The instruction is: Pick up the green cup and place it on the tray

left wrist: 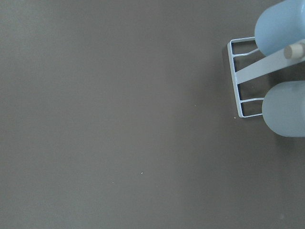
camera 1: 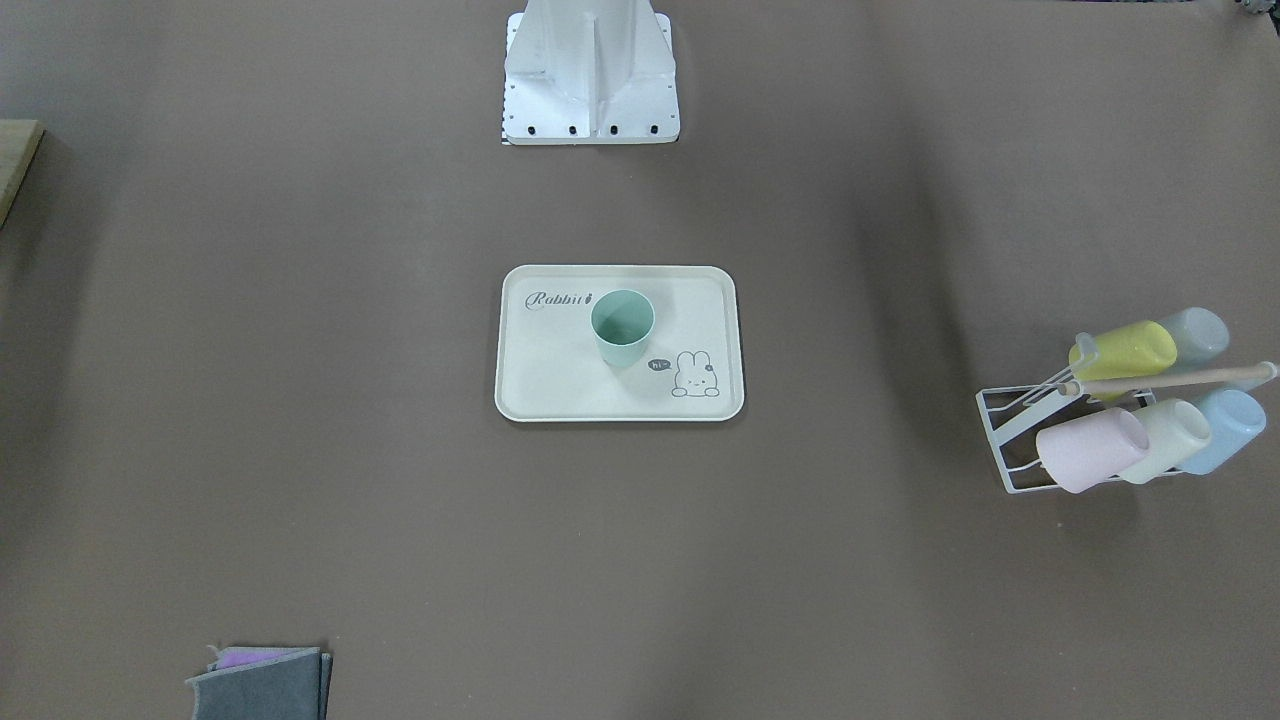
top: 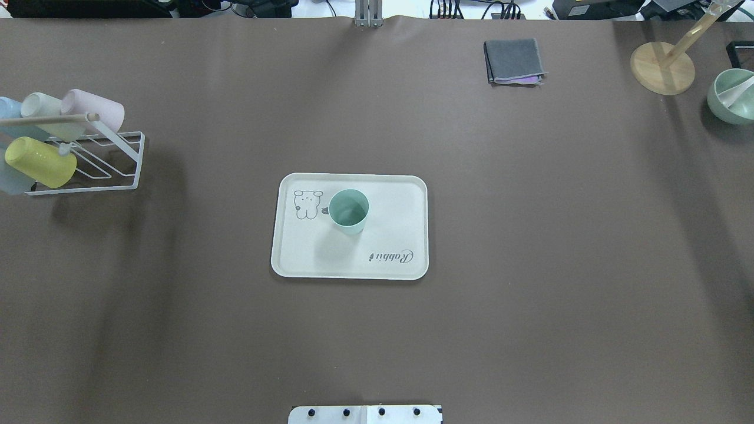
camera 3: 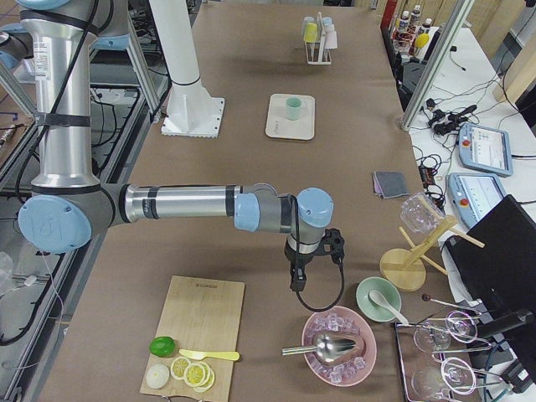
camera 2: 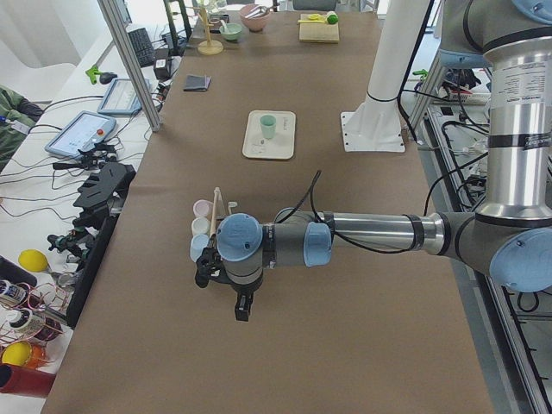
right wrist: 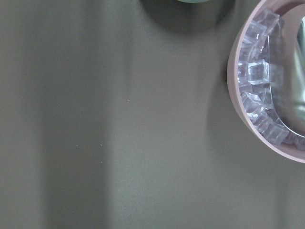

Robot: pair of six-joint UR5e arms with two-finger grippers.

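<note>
Green cup (camera 1: 622, 327) stands upright on tray (camera 1: 560, 390), mid-table, beside the Rabbit script. Left gripper (camera 2: 244, 308) near cup rack (left wrist: 252, 72), right gripper (camera 3: 296, 281) near ice bowl (right wrist: 232, 71); finger spread of both: can't tell.

My left arm (camera 2: 371, 233) stretches across the brown table (camera 2: 345, 345), left gripper (camera 2: 242, 310) pointing down just beside the rack (camera 2: 213, 216) of pastel cups. Well beyond, the green cup (camera 2: 268, 127) stands upright on the tray (camera 2: 257, 148), near the white pedestal (camera 2: 379, 86).

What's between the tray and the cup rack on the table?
Nothing. In the overhead view, only bare brown table runs between the cup rack and the tray.
</note>
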